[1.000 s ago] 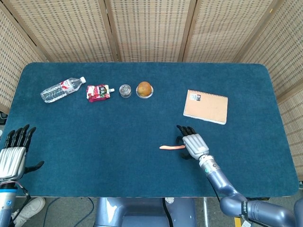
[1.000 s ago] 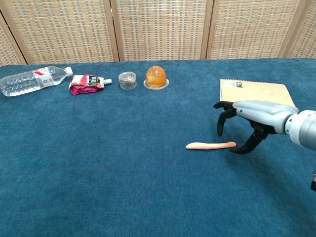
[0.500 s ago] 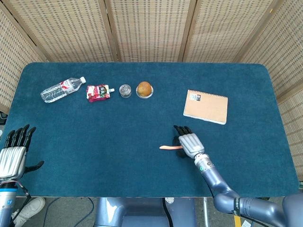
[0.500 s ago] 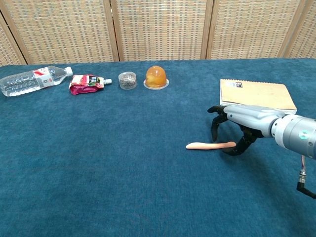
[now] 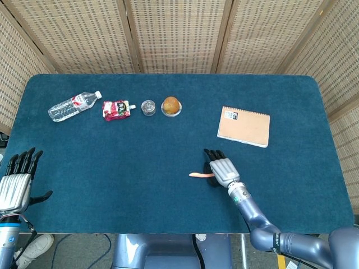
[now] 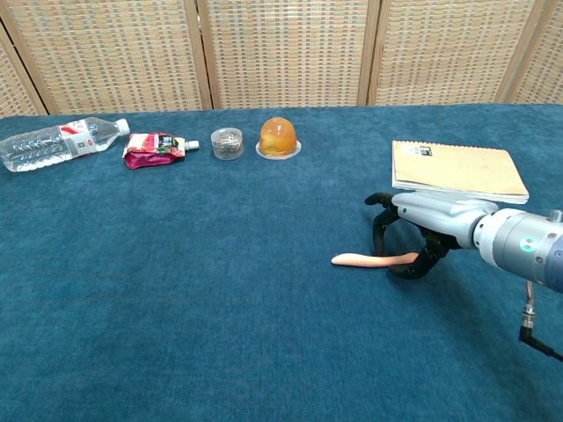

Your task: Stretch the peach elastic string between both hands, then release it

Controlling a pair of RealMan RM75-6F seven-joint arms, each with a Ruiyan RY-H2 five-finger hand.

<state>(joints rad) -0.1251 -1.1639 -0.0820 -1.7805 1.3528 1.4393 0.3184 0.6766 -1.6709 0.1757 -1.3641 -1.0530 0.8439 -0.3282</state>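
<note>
The right hand (image 6: 406, 236) has crept further left since a second ago and now arches over the right end of the peach elastic string (image 6: 374, 259), fingers (image 6: 380, 230) curved down on one side and thumb on the other; whether it already grips the string I cannot tell; the string lies flat on the table (image 5: 140, 151), unmoved, toward the front edge; the left hand (image 5: 17, 182) stays spread and empty at the front-left corner.
</note>
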